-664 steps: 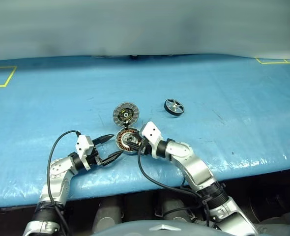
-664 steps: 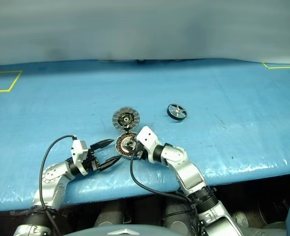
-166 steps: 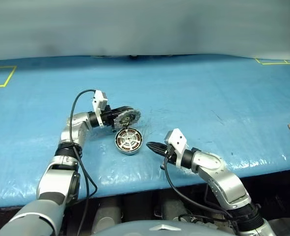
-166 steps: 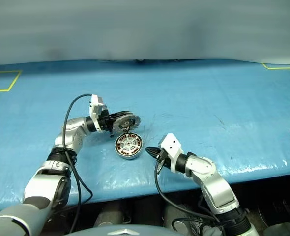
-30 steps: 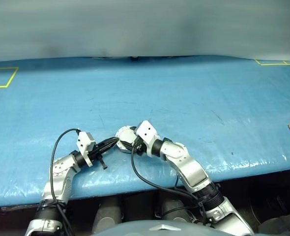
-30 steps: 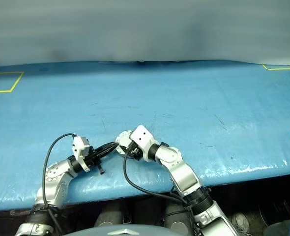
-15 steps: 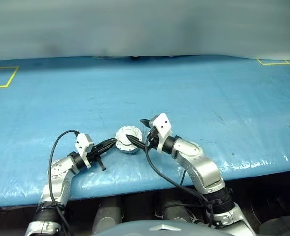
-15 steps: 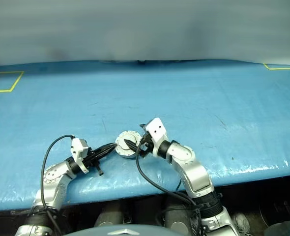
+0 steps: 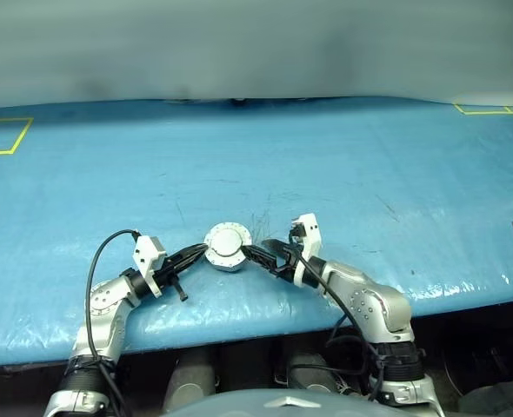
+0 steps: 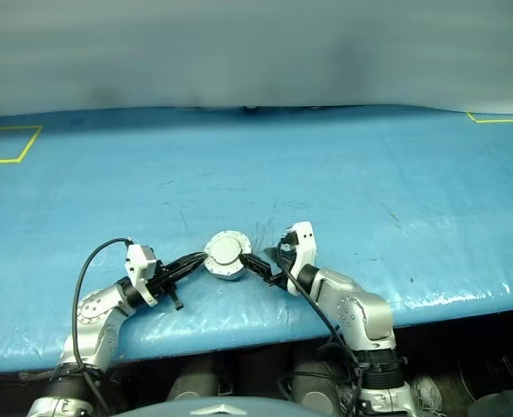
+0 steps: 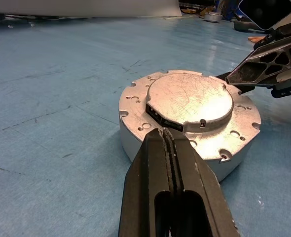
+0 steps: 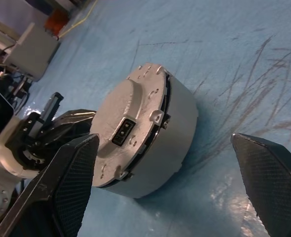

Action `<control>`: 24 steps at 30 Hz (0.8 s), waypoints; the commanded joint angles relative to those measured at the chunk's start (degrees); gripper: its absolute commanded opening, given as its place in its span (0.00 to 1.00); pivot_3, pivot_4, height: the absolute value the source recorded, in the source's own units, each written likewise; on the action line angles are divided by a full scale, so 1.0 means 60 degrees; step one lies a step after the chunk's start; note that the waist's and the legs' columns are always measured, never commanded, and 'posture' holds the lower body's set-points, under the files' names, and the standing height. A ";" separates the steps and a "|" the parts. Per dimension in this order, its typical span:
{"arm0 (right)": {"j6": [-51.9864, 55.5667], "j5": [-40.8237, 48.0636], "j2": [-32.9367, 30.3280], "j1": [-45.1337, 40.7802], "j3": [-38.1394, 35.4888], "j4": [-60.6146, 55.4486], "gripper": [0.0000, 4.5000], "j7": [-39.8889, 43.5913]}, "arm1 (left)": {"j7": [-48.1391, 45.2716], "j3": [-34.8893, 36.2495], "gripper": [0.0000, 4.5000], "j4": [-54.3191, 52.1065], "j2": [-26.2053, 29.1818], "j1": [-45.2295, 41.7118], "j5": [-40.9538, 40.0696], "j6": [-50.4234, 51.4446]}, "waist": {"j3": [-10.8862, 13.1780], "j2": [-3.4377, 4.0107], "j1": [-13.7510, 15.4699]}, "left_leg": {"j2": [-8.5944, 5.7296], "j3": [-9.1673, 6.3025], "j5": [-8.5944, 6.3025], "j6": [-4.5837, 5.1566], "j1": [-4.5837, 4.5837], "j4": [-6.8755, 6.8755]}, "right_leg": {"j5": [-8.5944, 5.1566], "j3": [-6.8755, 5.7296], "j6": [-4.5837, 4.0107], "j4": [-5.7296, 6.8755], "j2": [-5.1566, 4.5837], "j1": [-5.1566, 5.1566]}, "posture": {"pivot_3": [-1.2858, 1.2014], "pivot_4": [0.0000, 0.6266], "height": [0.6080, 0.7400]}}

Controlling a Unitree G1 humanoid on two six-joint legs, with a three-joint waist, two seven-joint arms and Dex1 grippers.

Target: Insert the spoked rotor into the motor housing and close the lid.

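With lid point(image 11: 190, 101) down flat on motor housing point(image 12: 158, 136), sits as one squat metal puck near the front edge of the blue table point(image 9: 369, 156), between both arms; spoked rotor presumably shut inside, hidden. Looks stiff, dense for its size, bare machined metal likely slick against hard fingertips, not fragile. Best taken across the cylindrical side wall, or pressed on the raised lid centre, well off the small connector slot. Left gripper point(image 11: 166, 143) fully shut, empty, tips touching the housing's left rim. Right gripper point(image 12: 167, 173) spread wide, empty, just right of the housing.
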 commanded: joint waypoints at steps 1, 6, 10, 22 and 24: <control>0.0371 0.0729 0.0258 0.0044 -0.0367 0.0170 0.96 -0.0013 | 0.0040 -0.0203 0.00 0.0170 0.0013 0.0079 0.0234 0.0034 | 0.0000 0.0000 0.0000 | 0.0000 0.0000 0.0000 0.0000 0.0000 -0.0001 | 0.0000 0.0000 0.0000 -0.0001 0.0000 0.0000 | 0.52 0.24 1.00; 0.0579 0.1135 0.0443 -0.0056 -0.0558 0.0400 0.65 -0.0099 | 0.0069 -0.0201 0.00 0.0159 0.0015 0.0123 0.0249 0.0002 | 0.0001 0.0002 -0.0002 | -0.0001 0.0000 0.0000 0.0000 0.0000 -0.0001 | 0.0000 0.0000 0.0001 -0.0001 0.0000 0.0000 | 0.52 0.24 1.00; 0.0674 0.1381 0.0595 -0.0073 -0.0742 0.0597 0.35 -0.0202 | 0.0146 -0.0177 0.00 0.0106 0.0021 0.0208 0.0229 0.0030 | 0.0004 0.0007 -0.0020 | -0.0001 0.0000 0.0000 -0.0001 -0.0001 -0.0004 | 0.0000 0.0001 0.0000 -0.0002 -0.0002 -0.0003 | 0.52 0.24 1.00; 0.0407 0.1776 0.0746 -0.0182 -0.1183 0.0772 0.26 -0.0660 | 0.1129 0.0851 0.00 -0.0809 -0.0711 0.0229 -0.1954 0.2819 | 0.0006 0.0004 -0.0034 | 0.0002 -0.0002 0.0000 0.0001 -0.0001 -0.0011 | -0.0001 0.0002 0.0001 -0.0002 0.0010 -0.0004 | 0.52 0.24 1.00; 0.0465 0.2412 0.1028 -0.0251 -0.1733 0.0861 0.26 -0.0777 | 0.1288 0.1084 0.00 -0.1043 -0.0941 0.0273 -0.2680 0.3612 | 0.0009 0.0000 -0.0033 | 0.0002 -0.0002 0.0001 0.0001 -0.0002 -0.0010 | 0.0000 0.0004 0.0002 -0.0002 0.0031 -0.0003 | 0.52 0.24 1.00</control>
